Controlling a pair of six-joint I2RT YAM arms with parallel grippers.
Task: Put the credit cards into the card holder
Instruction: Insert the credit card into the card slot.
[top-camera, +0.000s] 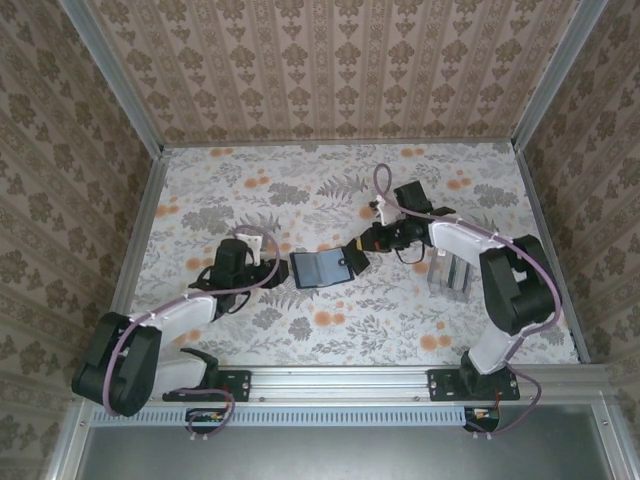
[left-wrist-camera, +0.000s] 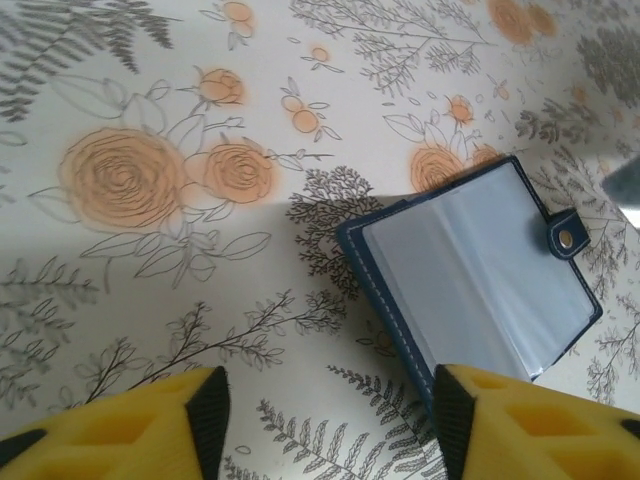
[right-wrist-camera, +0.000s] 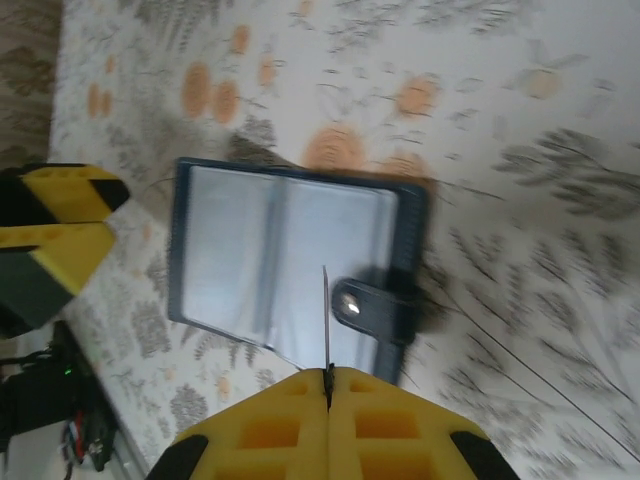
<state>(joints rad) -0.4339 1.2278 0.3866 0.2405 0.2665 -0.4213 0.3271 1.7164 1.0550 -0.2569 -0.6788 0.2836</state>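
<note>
The card holder (top-camera: 322, 268) lies open on the floral table, navy outside, greyish clear pockets inside (left-wrist-camera: 480, 270), its snap tab (right-wrist-camera: 365, 305) on the right-hand side. My right gripper (top-camera: 354, 259) hovers over that tab edge, shut on a thin credit card (right-wrist-camera: 326, 320) seen edge-on, pointing toward the holder's right pocket. My left gripper (top-camera: 278, 272) sits low at the holder's left edge, open, with only tablecloth between its jaws (left-wrist-camera: 330, 420). Its right fingertip (left-wrist-camera: 452, 410) is just short of the holder's navy border. The left gripper's yellow fingers (right-wrist-camera: 60, 250) appear in the right wrist view too.
A clear plastic stand (top-camera: 450, 275) sits on the table just beside the right arm. Patterned walls close in the table on three sides, and a metal rail (top-camera: 340, 380) runs along the near edge.
</note>
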